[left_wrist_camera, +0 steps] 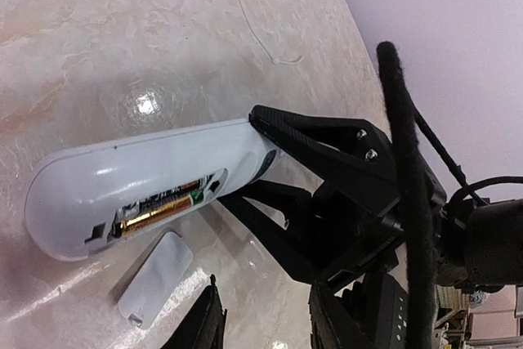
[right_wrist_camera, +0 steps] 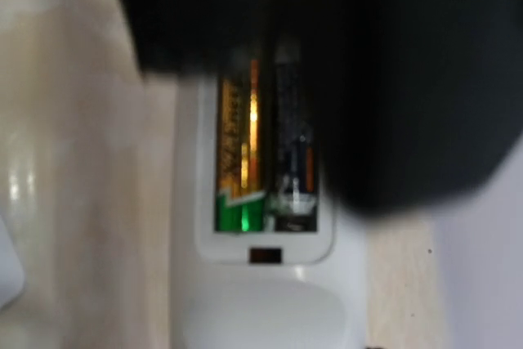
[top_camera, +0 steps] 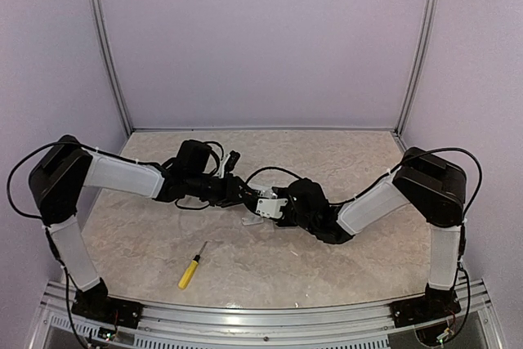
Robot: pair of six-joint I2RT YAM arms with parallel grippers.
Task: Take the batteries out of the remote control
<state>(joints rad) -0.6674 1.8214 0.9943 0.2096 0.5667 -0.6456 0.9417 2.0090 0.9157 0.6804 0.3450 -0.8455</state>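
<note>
Two batteries (right_wrist_camera: 241,153) sit side by side in the uncovered bay of the remote control (left_wrist_camera: 114,181); gold on the left, dark on the right in the right wrist view. Remote is at mid-frame in the top view, over the table (top_camera: 351,161). Right gripper (left_wrist_camera: 243,157) clamps the remote's right end, one finger on each side. Left gripper (left_wrist_camera: 261,304) is at the bottom edge of its own view, fingers partly apart, gripping nothing. White cover piece (left_wrist_camera: 155,279) lies just below the remote. Yellow-handled screwdriver (top_camera: 192,268) lies lower left in the top view.
</note>
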